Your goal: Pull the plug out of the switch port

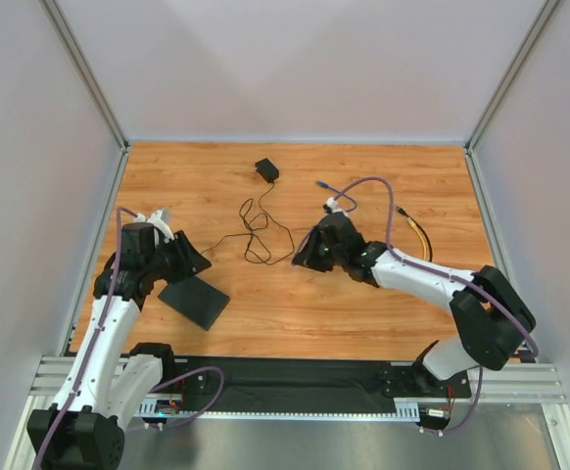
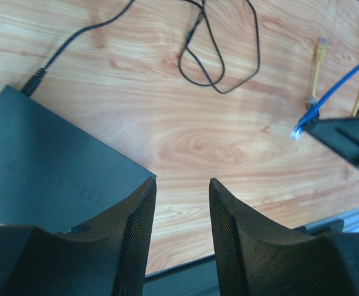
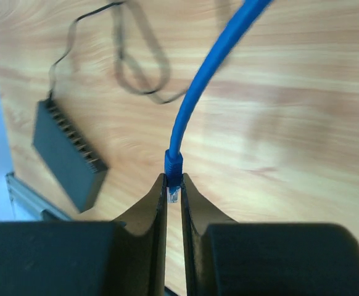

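Note:
The switch (image 1: 195,301) is a flat black box lying on the wooden table at the left, and a thin black lead is still plugged into its far corner (image 2: 34,79). My left gripper (image 2: 182,194) stands open high above the switch's far corner, with nothing between its fingers. My right gripper (image 3: 174,192) is shut on the blue plug (image 3: 174,168), which it holds well clear of the switch (image 3: 65,154). The plug's blue cable (image 3: 210,74) arcs up and away. In the left wrist view the plug (image 2: 300,128) hangs free in the air at the right gripper's tips.
A small black adapter block (image 1: 266,169) lies at the back, and its thin lead (image 1: 258,230) loops across mid-table. A yellow cable (image 1: 417,232) lies at the right. Grey walls enclose three sides. The arm bases stand on a black rail (image 1: 295,377) along the near edge.

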Robot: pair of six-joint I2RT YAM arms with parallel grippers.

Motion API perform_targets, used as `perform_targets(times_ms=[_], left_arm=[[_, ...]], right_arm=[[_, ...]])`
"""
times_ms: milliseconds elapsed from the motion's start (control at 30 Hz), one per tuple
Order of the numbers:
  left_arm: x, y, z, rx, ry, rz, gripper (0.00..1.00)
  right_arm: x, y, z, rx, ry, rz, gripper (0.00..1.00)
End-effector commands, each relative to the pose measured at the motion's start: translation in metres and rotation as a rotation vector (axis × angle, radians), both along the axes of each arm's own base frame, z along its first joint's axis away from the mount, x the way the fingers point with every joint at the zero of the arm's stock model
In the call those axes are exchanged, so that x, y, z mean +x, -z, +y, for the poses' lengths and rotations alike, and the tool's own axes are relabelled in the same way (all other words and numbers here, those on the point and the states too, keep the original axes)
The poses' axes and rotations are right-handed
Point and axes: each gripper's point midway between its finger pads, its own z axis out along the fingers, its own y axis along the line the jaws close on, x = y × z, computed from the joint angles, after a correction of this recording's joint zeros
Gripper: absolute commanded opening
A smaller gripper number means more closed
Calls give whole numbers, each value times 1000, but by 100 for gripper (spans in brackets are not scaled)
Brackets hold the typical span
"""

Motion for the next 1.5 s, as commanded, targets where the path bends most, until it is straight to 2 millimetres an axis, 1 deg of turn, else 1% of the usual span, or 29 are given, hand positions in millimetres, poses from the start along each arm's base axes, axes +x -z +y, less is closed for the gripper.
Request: perform_targets(times_ms=[0, 67, 100, 167, 200, 267, 300, 333, 433, 500, 567, 633, 667, 700, 767, 833, 933, 1000, 1033, 1067, 1133, 1167, 1200, 1233, 1300, 1333, 1400, 1433, 1467], left_arm=[[-1, -8, -18, -79, 75, -43, 48], [-1, -9, -21, -98, 82, -49, 48], [-1, -10, -22, -102, 85, -51, 48], [-1, -11, -23, -106, 92, -52, 48], [-1, -13, -23, -105, 91, -56, 48], [0, -16, -22, -100, 85, -60, 48], [0, -16, -21, -94, 79, -54, 48], [0, -19, -19, -90, 71, -59, 48], [0, -21, -11, -62, 17, -48, 47], [-3, -18, -5, -41, -24, -24, 47], [-4, -15, 8, -2, -106, -3, 47], [-11, -7, 18, 10, -196, 57, 47], [-12, -3, 28, 42, -257, 72, 47], [-17, 3, 31, 36, -299, 111, 47], [-22, 9, 36, 45, -344, 138, 46], [-28, 17, 38, 38, -378, 169, 46], [-35, 26, 45, 55, -428, 197, 46], [-41, 28, 46, 53, -450, 216, 46], [-43, 29, 53, 75, -481, 206, 47], [-45, 29, 55, 78, -503, 207, 47], [-53, 30, 63, 102, -548, 210, 47], [-58, 32, 66, 103, -574, 229, 47], [-61, 32, 68, 103, -597, 229, 47], [-63, 31, 72, 104, -627, 221, 47], [-69, 32, 74, 96, -662, 234, 47], [-72, 33, 76, 97, -680, 231, 47], [-76, 35, 77, 85, -712, 245, 47], [-79, 40, 78, 83, -726, 251, 50], [-82, 43, 78, 75, -739, 264, 53]], right_arm=[[8, 8, -57, -76, 18, 8, 0], [6, 16, -79, -95, 48, 42, 0], [12, 17, -94, -95, 94, 51, 0], [12, 17, -108, -91, 135, 57, 0], [11, 23, -115, -87, 170, 81, 1], [9, 30, -122, -89, 215, 115, 0], [4, 39, -125, -85, 247, 148, 0], [7, 42, -123, -63, 263, 142, 0], [4, 65, -131, -62, 317, 193, 1], [4, 74, -134, -86, 329, 212, 3], [4, 84, -138, -122, 325, 221, 9], [4, 89, -142, -158, 314, 214, 15], [3, 90, -143, -169, 306, 211, 18], [5, 90, -145, -185, 305, 200, 28], [3, 85, -149, -217, 273, 165, 39], [1, 76, -153, -243, 259, 133, 56], [0, 58, -154, -285, 228, 56, 62], [-4, 45, -141, -281, 164, 4, 64], [-6, 37, -135, -272, 149, -18, 66], [-12, 32, -122, -267, 104, -40, 66], [-10, 14, -99, -232, 49, -108, 66], [-17, 8, -77, -207, -15, -138, 67], [-17, -7, -56, -163, -87, -188, 66], [-15, -13, -31, -105, -157, -217, 66], [-22, -24, 5, -29, -288, -213, 65], [-11, -31, 29, 2, -330, -213, 64], [-10, -40, 57, 54, -420, -204, 63], [0, -48, 78, 73, -449, -224, 63], [-1, -50, 90, 88, -481, -229, 63]])
